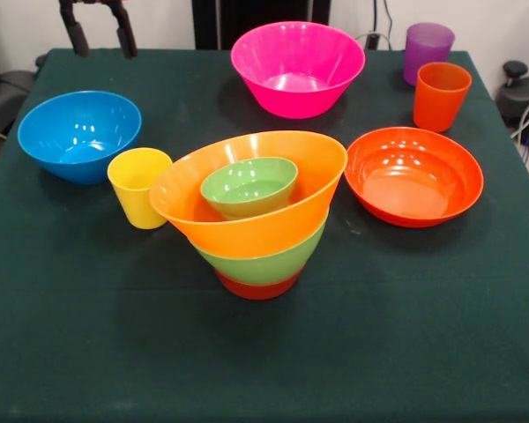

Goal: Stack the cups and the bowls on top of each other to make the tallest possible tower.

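The tower stands mid-table: a small red-orange bowl (257, 286) at the base, a medium green bowl (266, 262), a large yellow-orange bowl (256, 207) tilted on it, and a small green bowl (249, 186) inside on top. A yellow cup (138, 187) stands just left of it, touching or nearly touching. A blue bowl (79, 135) sits at the left, a large pink bowl (297, 68) at the back, a shallow orange bowl (413, 175) at the right, with an orange cup (440, 95) and a purple cup (427, 52) behind it. My gripper (99, 40) hangs open and empty at the back left, above the table's far edge.
The table is covered in dark green cloth (264, 370). Black equipment and cables lie off the table's right side (522, 97) and left side (4, 92).
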